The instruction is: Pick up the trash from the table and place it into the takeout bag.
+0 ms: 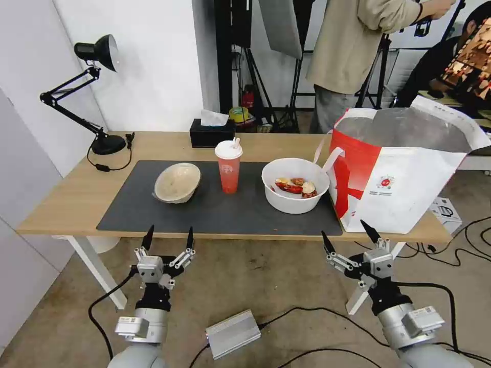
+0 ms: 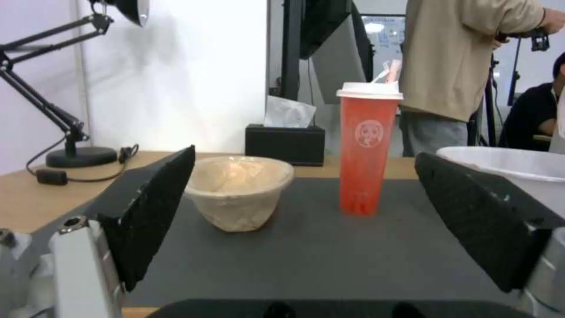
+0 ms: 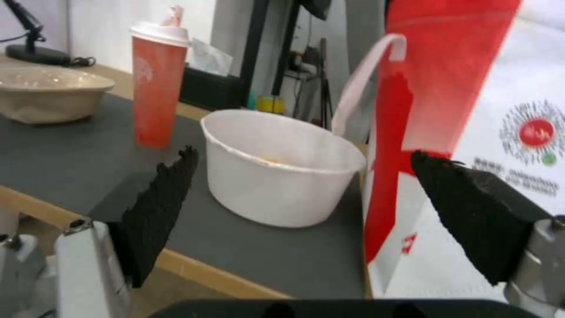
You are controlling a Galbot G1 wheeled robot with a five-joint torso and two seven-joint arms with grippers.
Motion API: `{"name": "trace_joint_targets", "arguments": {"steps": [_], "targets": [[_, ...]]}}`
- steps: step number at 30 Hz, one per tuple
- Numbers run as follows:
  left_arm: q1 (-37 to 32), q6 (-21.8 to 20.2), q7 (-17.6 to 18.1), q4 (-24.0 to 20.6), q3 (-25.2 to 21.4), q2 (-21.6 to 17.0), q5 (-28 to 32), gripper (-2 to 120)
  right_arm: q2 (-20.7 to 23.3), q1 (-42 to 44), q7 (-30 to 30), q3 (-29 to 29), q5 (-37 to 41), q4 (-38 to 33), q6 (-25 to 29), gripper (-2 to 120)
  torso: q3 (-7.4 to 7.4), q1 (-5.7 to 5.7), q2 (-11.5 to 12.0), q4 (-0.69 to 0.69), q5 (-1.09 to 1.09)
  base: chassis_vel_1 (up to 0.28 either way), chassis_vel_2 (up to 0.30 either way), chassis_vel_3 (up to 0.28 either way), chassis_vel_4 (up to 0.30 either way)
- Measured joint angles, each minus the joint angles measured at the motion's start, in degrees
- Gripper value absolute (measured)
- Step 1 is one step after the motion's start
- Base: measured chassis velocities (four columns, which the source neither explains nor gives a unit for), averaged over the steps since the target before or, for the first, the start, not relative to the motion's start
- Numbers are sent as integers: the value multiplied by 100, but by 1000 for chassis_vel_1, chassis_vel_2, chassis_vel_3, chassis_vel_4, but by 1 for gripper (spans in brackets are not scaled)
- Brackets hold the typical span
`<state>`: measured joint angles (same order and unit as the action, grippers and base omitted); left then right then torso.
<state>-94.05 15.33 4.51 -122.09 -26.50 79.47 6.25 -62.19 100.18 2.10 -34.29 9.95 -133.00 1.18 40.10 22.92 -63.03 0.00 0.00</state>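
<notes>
A robot faces a long wooden desk (image 1: 76, 197) topped with a dark grey mat (image 1: 225, 212). Three pieces of trash stand in a row on the mat, none touching: a beige paper-pulp bowl (image 1: 177, 182) toward the robot's left, sitting on its base; a red drink cup (image 1: 228, 166) with white lid and straw in the middle, upright; and a white round bowl (image 1: 295, 185) holding red food scraps to the right. Just beside the white bowl, at the desk's right end, stands the takeout bag (image 1: 404, 174), mouth open and silver lining showing, one strap handle drooping toward the bowl. Both arms hover below the near desk edge, the left gripper (image 1: 169, 238) in front of the beige bowl and the right gripper (image 1: 349, 238) in front of the white bowl and bag, each with jaws spread wide and holding nothing. Nothing looks bagged yet, so this reads as the start: the next move likely calls for reaching forward over the edge to one item.
</notes>
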Motion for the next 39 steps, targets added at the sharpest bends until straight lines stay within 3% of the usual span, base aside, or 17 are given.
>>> {"name": "trace_joint_targets", "arguments": {"steps": [16,30,39], "targets": [[13,5,-19,34,-105,-57,26,100,538,-491,-119,146,151,230,-134,93,1,0,0,0,0,0,0,0,0],[98,73,-114,323,-55,73,23,100,1815,-2069,-187,794,924,825,-404,93,0,0,0,0,0,0,0,0,0],[175,76,-140,447,-93,83,23,100,2156,-2860,-207,1439,1289,1262,-488,93,0,0,0,-1,1,0,0,0,0]]}}
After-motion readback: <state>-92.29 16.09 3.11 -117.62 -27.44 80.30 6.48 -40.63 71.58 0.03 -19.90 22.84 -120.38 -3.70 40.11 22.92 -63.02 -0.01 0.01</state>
